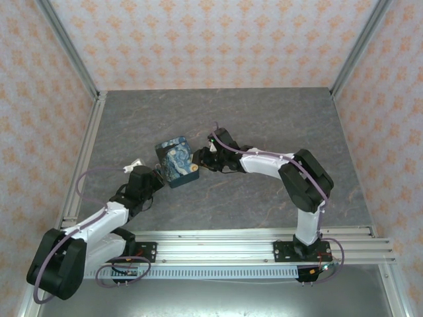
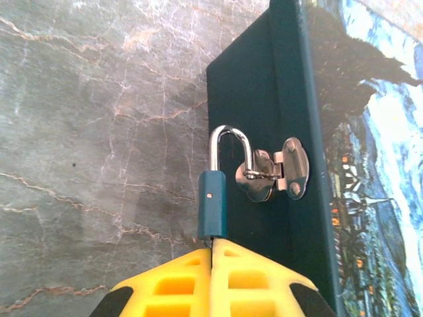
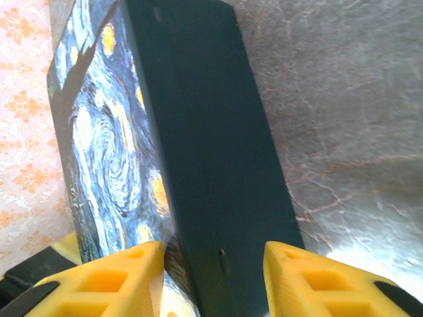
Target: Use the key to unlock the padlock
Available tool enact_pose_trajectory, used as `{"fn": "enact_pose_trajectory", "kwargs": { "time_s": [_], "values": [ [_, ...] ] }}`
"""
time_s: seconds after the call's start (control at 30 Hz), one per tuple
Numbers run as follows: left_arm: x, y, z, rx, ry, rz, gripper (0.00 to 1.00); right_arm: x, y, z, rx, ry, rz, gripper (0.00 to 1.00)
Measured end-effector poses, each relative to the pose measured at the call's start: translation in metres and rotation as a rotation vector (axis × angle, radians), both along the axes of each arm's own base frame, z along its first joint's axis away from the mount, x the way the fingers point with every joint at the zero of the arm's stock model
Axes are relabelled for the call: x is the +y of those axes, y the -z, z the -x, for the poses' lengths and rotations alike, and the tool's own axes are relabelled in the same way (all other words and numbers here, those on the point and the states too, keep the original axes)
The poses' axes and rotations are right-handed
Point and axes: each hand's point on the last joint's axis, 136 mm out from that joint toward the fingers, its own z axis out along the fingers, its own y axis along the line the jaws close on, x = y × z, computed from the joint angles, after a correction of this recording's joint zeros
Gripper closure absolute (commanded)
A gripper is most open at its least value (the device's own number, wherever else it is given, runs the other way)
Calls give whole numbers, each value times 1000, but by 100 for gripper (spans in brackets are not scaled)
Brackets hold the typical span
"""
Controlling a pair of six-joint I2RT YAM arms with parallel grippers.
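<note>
Left gripper clamped shut, tips at padlock base; long axis along gripper, shackle pointing away.

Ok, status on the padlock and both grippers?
Left gripper shut, tips at padlock base. Right gripper astride box, grip unclear. Shackle through hasp. Nothing in the way.

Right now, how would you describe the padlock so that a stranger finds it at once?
Find the painted box in the middle of the table. On its dark side wall sits a silver hasp, and the padlock is hooked through it. It is the small teal block with a silver shackle, its end at the tips of the left claw.
</note>
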Motion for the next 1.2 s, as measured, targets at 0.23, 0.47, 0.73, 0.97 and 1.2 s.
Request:
{"fn": "enact_pose_trajectory", "kwargs": {
  "time_s": [0.23,0.47,0.73,0.97,1.2],
  "values": [
    [2,-16,3,-45,4,8,100,-16,-22,-3,-17,32,5,52],
    [4,6,13,2,9,1,100,-21,-41,-3,-45,44,-6,52],
    [1,16,12,28,20,2,100,-27,-55,-3,-71,65,-4,52],
    [4,11,8,2,-5,3,100,-30,-61,-2,-81,73,-2,52],
    [4,9,6,-10,-13,11,100,-33,-59,-2,-83,80,7,52]
  ]
}}
